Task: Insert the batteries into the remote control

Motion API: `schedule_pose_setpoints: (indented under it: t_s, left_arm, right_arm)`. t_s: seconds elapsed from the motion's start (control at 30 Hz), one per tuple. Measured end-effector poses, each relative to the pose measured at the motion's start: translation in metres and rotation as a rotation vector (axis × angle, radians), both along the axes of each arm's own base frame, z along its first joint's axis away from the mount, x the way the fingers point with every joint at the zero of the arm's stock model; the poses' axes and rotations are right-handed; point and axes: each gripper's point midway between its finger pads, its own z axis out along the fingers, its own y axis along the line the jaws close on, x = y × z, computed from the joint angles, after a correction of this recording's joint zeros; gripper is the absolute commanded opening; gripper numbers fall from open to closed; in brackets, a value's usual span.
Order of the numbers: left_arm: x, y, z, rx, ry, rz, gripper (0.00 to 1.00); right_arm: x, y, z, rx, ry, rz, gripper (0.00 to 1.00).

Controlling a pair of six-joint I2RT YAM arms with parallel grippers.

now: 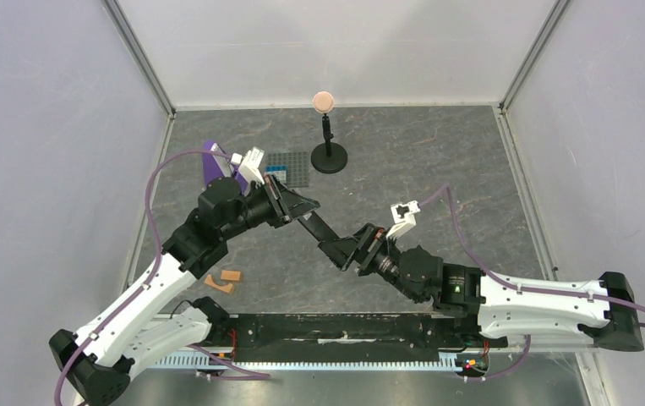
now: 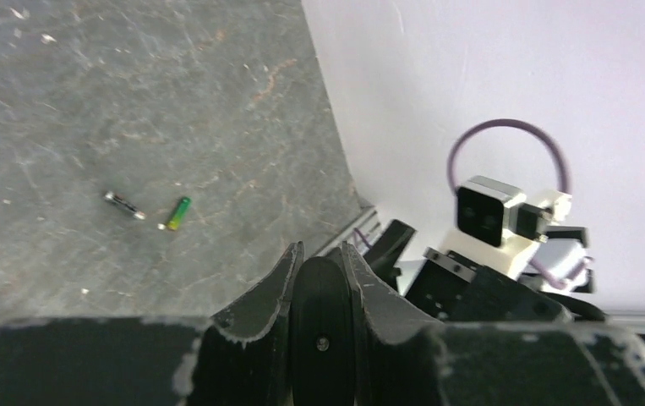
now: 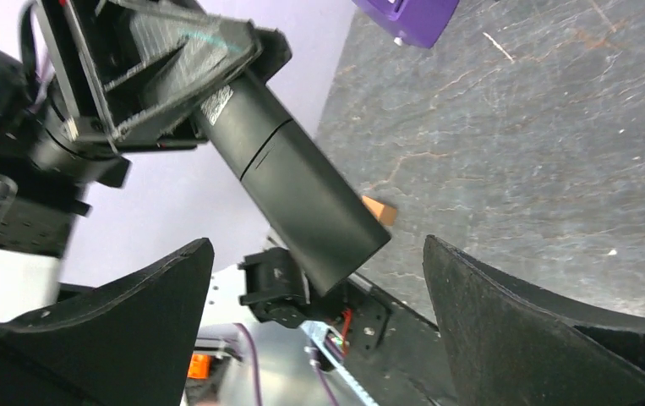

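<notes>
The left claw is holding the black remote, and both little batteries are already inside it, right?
Not quite. The left gripper does hold the remote control, but both batteries lie loose on the table, as the left wrist view shows.

The left tool (image 2: 320, 256) clamps the remote control (image 2: 322, 334); green battery (image 2: 177, 213), dark battery (image 2: 124, 205) lie beyond.

top: overhead, far | wrists: close, facing each other | shared: remote control (image 1: 314, 230)
</notes>
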Motion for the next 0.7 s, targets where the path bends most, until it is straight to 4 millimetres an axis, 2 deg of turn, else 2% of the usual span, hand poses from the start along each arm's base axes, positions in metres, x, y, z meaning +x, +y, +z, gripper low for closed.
schedule_pose_setpoints:
  t_s: [0.17, 0.33, 0.4, 0.5, 0.7]
  left_arm:
    - [-0.007, -0.006, -0.002, -0.107, 0.078, -0.008, 0.02]
    - [-0.008, -0.009, -0.001, -0.187, 0.126, -0.003, 0.02]
    - [-0.010, -0.008, 0.000, -0.227, 0.137, 0.001, 0.02]
    - [-0.016, -0.004, -0.001, -0.280, 0.156, 0.008, 0.02]
    - [-0.029, 0.012, 0.004, -0.392, 0.174, 0.047, 0.02]
  right_arm:
    - [0.002, -0.001, 0.007, 0.132, 0.047, -0.030, 0.92]
    - [0.006, -0.001, 0.029, 0.235, 0.038, -0.048, 0.83]
    - [0.008, -0.005, 0.031, 0.263, 0.041, -0.058, 0.78]
    - [0.013, -0.013, 0.029, 0.294, 0.051, -0.078, 0.73]
    - [0.020, -0.017, 0.030, 0.324, 0.053, -0.058, 0.73]
